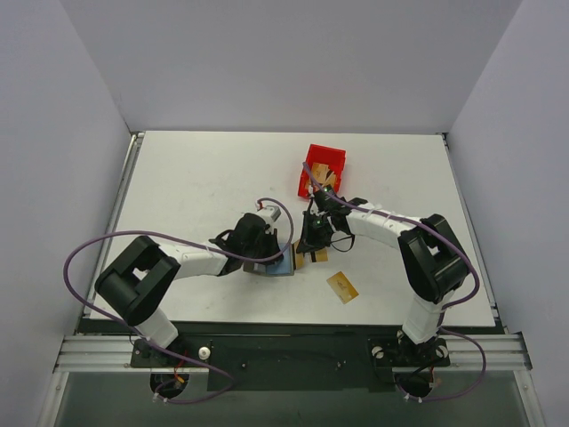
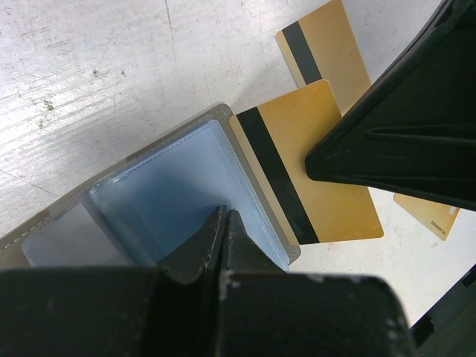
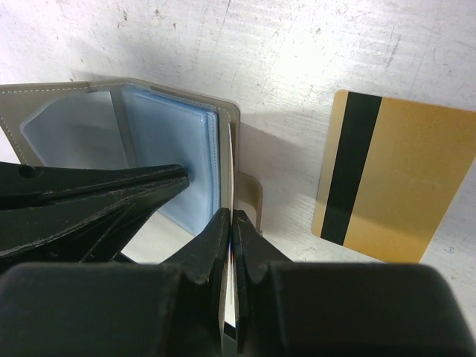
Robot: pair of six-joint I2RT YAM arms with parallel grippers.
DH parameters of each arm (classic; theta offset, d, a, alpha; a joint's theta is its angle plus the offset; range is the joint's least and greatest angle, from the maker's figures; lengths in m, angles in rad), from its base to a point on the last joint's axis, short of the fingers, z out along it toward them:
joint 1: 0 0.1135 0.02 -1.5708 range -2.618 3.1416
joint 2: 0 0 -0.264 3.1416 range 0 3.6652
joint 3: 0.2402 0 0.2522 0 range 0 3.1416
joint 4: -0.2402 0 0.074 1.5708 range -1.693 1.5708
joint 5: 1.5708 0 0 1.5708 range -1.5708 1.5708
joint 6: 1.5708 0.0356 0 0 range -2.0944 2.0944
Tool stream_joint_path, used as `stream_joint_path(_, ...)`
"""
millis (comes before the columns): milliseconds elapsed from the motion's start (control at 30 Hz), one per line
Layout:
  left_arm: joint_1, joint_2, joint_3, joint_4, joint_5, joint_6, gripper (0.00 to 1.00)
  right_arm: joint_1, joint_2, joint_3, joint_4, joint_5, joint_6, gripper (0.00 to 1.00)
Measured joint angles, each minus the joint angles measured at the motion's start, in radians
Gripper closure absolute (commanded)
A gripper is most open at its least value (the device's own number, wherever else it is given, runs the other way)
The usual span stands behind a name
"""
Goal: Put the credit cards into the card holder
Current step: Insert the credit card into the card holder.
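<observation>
Both claws meet at the open card holder (image 2: 163,186), and one card sits pinched right at its edge.

The overhead view gives the layout: the holder lies mid-desk (image 1: 196,178) between the two arms, with a red bin (image 1: 320,165) further back and a loose card (image 1: 342,286) lying near the front. Only the left wrist view shows the held card (image 2: 297,134) face-on, gold with a black stripe, its corner touching the holder's rim, and two more cards (image 2: 327,48) flat on the desk beyond. The right wrist view has that card edge-on, with the right claw (image 3: 232,223) clamped tight on it. The left claw (image 2: 224,216) has its fingers together, tips pressing on the holder's bluish inside.
</observation>
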Motion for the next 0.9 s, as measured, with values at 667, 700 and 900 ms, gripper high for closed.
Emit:
stream_joint_path(667, 0.0, 0.012, 0.005, 0.013, 0.031, 0.01, 1.0, -0.006, 0.006, 0.0, 0.0, -0.014, 0.0, 1.0)
stream_joint_path(700, 0.0, 0.012, 0.006, 0.013, 0.031, 0.01, 1.0, -0.006, 0.006, 0.0, 0.0, -0.014, 0.0, 1.0)
stream_joint_path(900, 0.0, 0.012, 0.015, -0.013, 0.022, 0.01, 1.0, -0.011, 0.008, 0.0, 0.0, -0.015, 0.0, 1.0)
